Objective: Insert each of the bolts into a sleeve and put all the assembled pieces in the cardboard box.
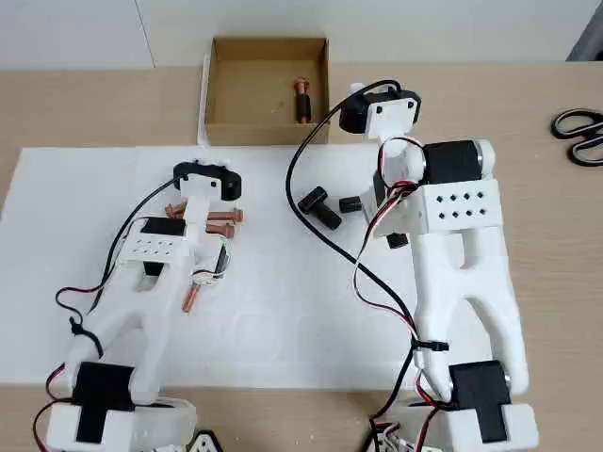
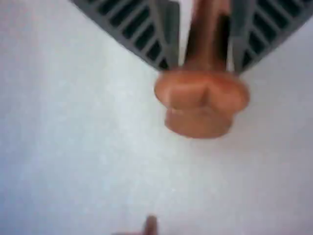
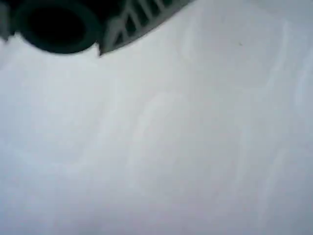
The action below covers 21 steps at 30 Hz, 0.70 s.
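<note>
My left gripper (image 2: 205, 61) is shut on the shank of a copper bolt (image 2: 200, 105), whose head hangs just above the white sheet. In the right wrist view a black sleeve (image 3: 53, 27) sits open end on, with my right gripper (image 3: 54, 29) shut on it and one ribbed finger (image 3: 139, 17) beside it. From above, the left arm (image 1: 151, 250) stands over a cluster of loose copper bolts (image 1: 224, 222). The right arm (image 1: 452, 202) stands beside loose black sleeves (image 1: 320, 207). The cardboard box (image 1: 236, 94) at the back holds one assembled piece (image 1: 301, 99).
A white sheet (image 1: 283, 320) covers the work area on the wooden table (image 1: 94, 104). One loose bolt (image 1: 191, 298) lies beside the left arm. Scissors (image 1: 579, 132) lie at the far right edge. A black cable (image 1: 325, 240) loops across the sheet between the arms.
</note>
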Tool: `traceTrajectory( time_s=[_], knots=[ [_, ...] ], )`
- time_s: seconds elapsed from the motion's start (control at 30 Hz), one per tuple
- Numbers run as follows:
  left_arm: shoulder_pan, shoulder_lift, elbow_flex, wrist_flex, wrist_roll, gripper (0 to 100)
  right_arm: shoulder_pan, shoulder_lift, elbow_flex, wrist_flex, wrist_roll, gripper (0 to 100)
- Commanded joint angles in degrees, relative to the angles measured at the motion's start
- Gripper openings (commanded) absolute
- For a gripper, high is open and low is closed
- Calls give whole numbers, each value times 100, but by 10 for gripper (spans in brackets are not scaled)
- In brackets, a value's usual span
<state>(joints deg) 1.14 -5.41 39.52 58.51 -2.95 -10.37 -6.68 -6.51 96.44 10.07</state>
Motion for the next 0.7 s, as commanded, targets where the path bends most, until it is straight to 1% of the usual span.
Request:
traceTrajectory(
  time_s=[0.0, 0.13, 0.27, 0.37, 0.43, 0.53, 0.67],
  knots=[
    [9, 53, -92, -167, 26, 72, -13, -321, -35, -13, -79, 4],
    [-9, 53, -84, -202, 26, 71, -22, -321, -35, -13, -79, 4],
    [0, 26, -101, -176, 26, 3, -22, -321, -35, -13, -79, 4],
    [18, 0, -136, -114, 26, 6, -22, -330, -44, -22, -79, 4],
    [18, 0, -382, 246, 35, 6, -22, -356, -70, -31, -53, 4],
    [18, 0, -1068, 1090, 62, 6, -13, -760, -70, -22, -35, 4],
    [18, 9, -2202, 2338, 527, 6, -13, -1859, -35, -13, -35, 4]
  ],
)
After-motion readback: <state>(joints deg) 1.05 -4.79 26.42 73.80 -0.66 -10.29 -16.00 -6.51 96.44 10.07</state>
